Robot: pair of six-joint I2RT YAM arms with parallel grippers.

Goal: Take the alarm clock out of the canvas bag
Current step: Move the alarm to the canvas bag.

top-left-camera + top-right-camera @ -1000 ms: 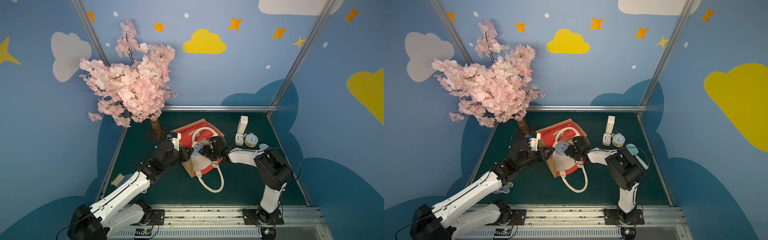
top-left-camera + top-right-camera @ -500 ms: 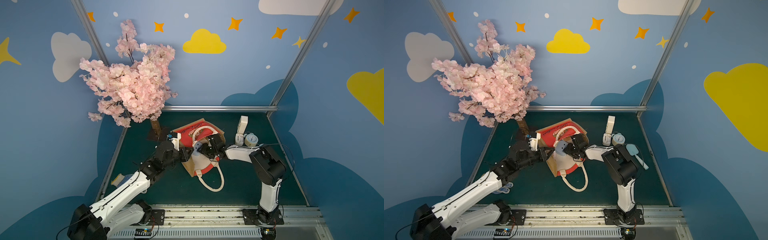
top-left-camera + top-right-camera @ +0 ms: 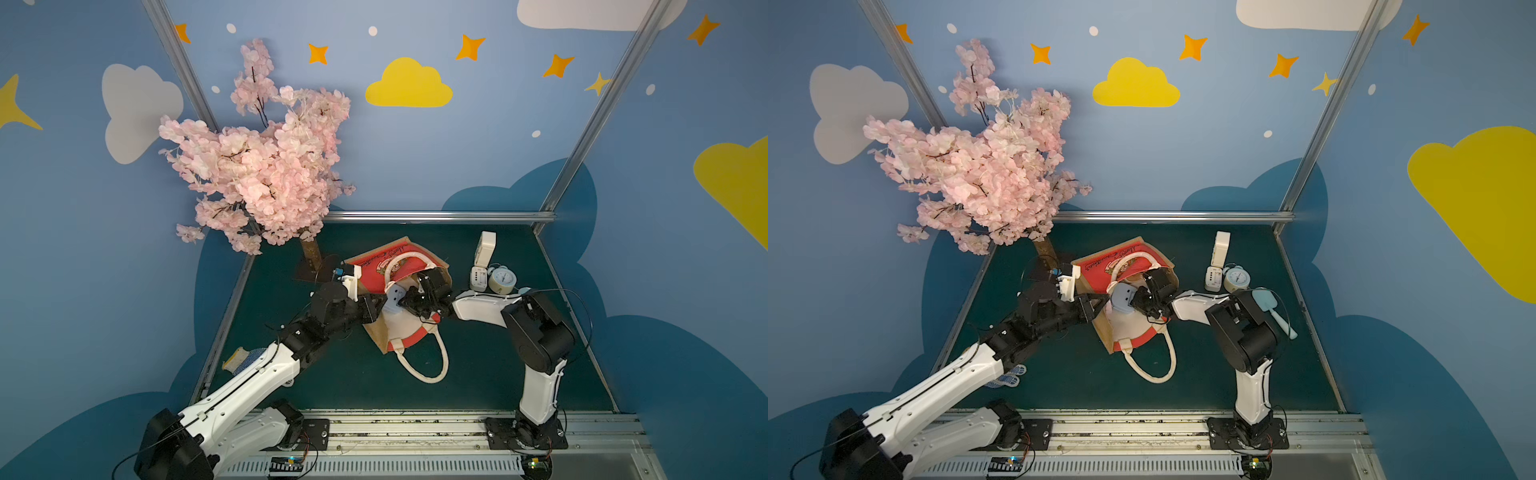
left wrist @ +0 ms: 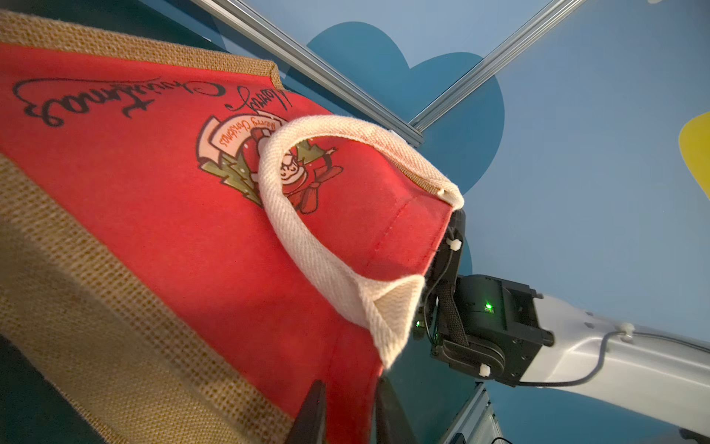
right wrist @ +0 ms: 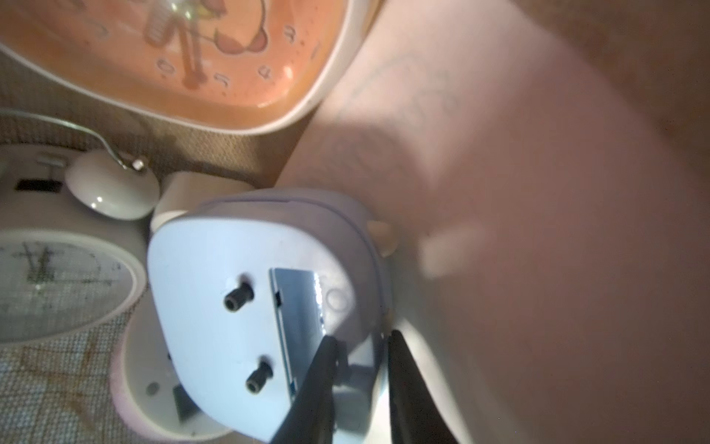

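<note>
- Dark green desk [image 3: 332, 386], blue cloud-and-star walls [image 3: 457, 166].
- alarm clock [image 3: 394, 297]: pale blue, rounded-square, at the mouth of the canvas bag [image 3: 376, 270], between its two panels.
- right gripper [image 5: 363, 338] reaches in from the desk's right side. It is closing on one edge of the clock's case, a finger on either side. Edge grip is probably all the bag lip allows.
- Clock pose: flat back with two knobs and a battery bay faces the wrist camera, and faces up in both top views. Dial not visible, presumably turned down into the bag. Case is near square, so no real long axis; its thin front-to-back axis stands roughly upright, tilted.
- Deeper in the bag: orange-faced clock [image 5: 173, 57], white twin-bell clock [image 5: 57, 284], pinkish case [image 5: 146, 384] under the blue one. Blue one is on top of the pile, so it is the easy pick.
- left gripper [image 4: 350, 380] is closed on the rim of the upper red panel, lifting it so the mouth gapes. Upper handle [image 4: 307, 238] flops back over the print.
- Bag lies on its side mid-desk, base toward the back edge, mouth toward the front. Lower handle [image 3: 432, 365] lies flat on the desk.
- Round clock [image 3: 502, 279] stands outside the bag near the right back corner; blossom tree [image 3: 266, 166] at the left back corner.
</note>
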